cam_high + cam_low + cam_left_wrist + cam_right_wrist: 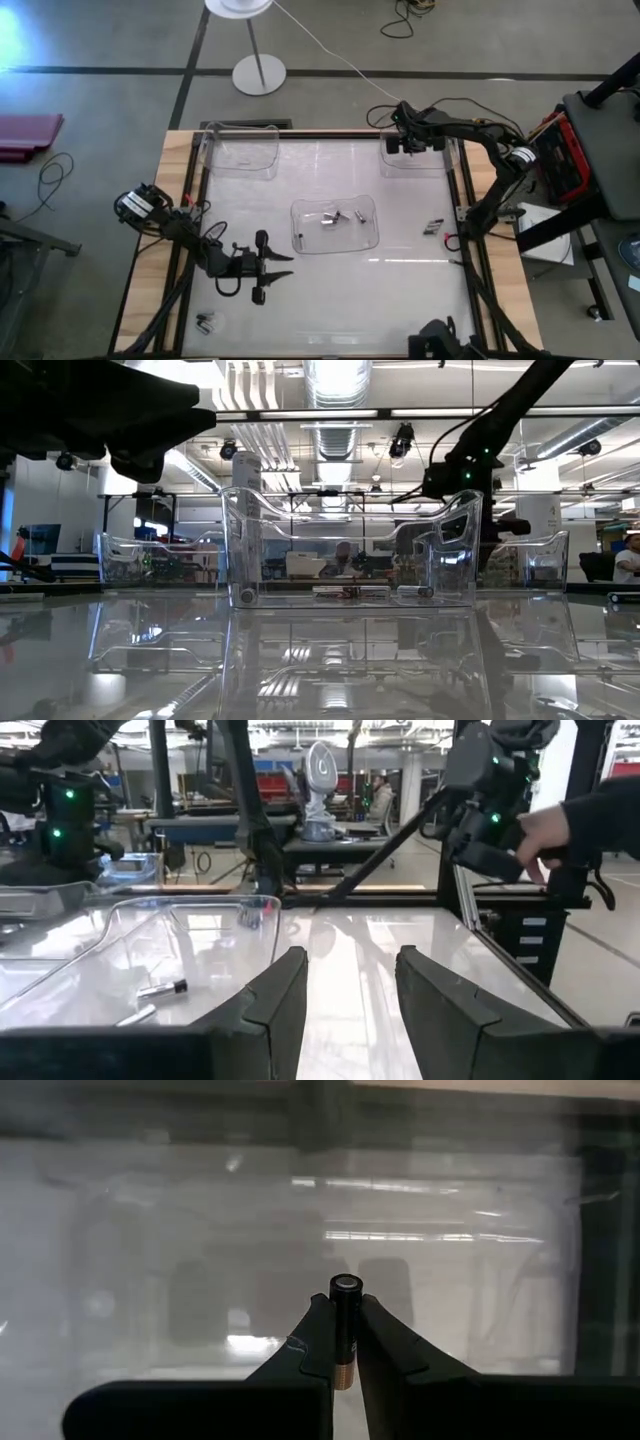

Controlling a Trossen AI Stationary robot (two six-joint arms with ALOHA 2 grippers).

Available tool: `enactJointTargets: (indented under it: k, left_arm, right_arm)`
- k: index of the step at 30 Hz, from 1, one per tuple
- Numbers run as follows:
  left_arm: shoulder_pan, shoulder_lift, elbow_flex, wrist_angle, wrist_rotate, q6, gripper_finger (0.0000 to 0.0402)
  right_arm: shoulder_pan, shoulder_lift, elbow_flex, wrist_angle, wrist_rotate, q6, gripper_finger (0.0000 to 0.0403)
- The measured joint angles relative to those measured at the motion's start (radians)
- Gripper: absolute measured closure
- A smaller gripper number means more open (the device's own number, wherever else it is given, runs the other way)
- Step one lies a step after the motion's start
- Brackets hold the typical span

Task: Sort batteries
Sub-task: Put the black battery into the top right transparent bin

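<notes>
The glossy white table [330, 290] reflects ceiling lights; at upper right of the high view the right gripper [345, 1342] pinches a battery [345, 1325] over a clear tray [418, 160]; other batteries [335, 215] lie in the centre tray [300, 238]; the left gripper [348, 995], lower left, is spread.

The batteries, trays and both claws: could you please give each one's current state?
Right claw: shut on a battery, above far right tray.
Left claw: open, empty.
Middle tray: holds several batteries.
Far left tray: looks empty.
</notes>
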Motion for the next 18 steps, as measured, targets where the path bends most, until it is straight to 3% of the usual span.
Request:
enactJointTargets:
  k: [11,18]
  left_arm:
    - [0.000,0.000,0.000,0.001,0.000,0.000,0.0267]
    - [0.000,0.000,0.000,0.002,-0.001,0.037,0.0267]
  right_arm:
    - [-0.030,0.058,-0.032,0.050,-0.053,-0.013,0.0380]
    - [-0.029,0.075,-0.053,0.089,-0.018,0.035,0.0371]
